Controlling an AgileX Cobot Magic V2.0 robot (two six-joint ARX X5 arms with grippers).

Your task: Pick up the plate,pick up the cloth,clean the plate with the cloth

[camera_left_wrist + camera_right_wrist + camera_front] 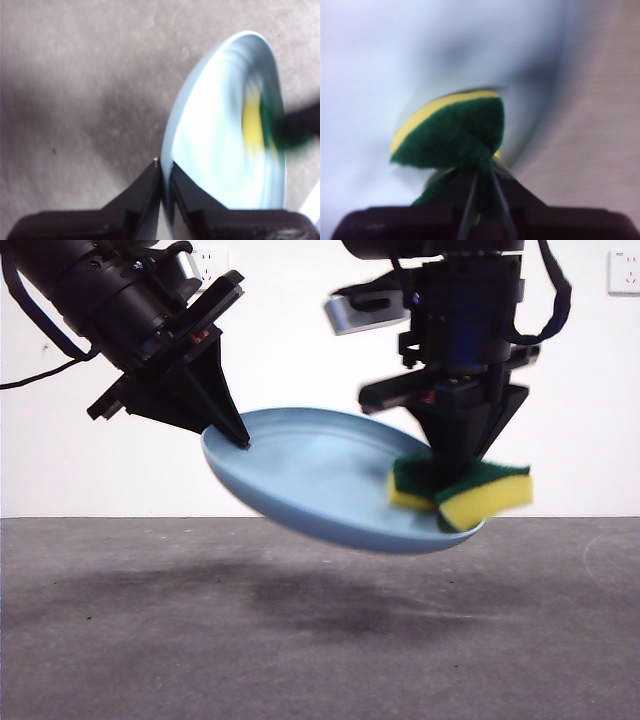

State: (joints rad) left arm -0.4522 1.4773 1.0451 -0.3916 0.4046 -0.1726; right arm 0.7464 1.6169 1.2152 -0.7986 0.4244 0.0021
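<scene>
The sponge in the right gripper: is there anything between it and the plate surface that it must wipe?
Nothing visible. The right gripper presses the sponge straight onto the plate, which the left gripper holds by its opposite rim, above the table.

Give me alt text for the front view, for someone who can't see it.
One of two black robot arms holds a light-blue plate tilted in the air above a grey table. The left gripper clamps the plate's rim, while the right gripper presses a yellow and green sponge against the plate's lower edge. A white wall is behind.
</scene>
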